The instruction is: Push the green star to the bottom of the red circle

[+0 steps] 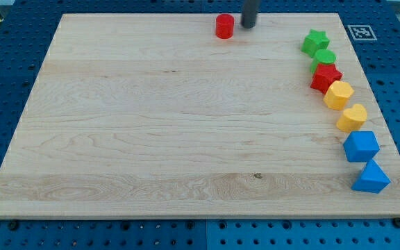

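Observation:
The green star (315,42) lies near the board's right edge, at the top of a column of blocks. The red circle (224,26) stands near the board's top edge, a little right of centre. My tip (247,26) rests on the board just to the right of the red circle, close to it, and far to the left of the green star. The rod rises out of the view's top.
Below the green star a column runs down the right edge: a green circle (324,58), a red star (326,78), a yellow hexagon (339,94), a yellow heart (353,117), a blue cube (361,146), a blue triangle (371,176). The wooden board (151,125) lies on a blue pegboard.

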Controlling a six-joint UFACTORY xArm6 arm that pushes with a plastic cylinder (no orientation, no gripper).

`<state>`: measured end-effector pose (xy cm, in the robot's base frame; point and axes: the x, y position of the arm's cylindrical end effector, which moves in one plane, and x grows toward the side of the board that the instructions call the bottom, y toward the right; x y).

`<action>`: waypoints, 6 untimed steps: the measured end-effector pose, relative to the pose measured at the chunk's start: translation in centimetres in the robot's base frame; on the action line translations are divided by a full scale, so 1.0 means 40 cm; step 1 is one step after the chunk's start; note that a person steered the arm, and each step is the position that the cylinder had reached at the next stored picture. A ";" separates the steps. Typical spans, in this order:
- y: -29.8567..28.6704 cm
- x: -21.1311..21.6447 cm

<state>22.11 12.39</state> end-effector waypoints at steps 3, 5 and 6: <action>0.404 0.217; 0.379 0.169; 0.360 0.167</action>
<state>28.80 26.80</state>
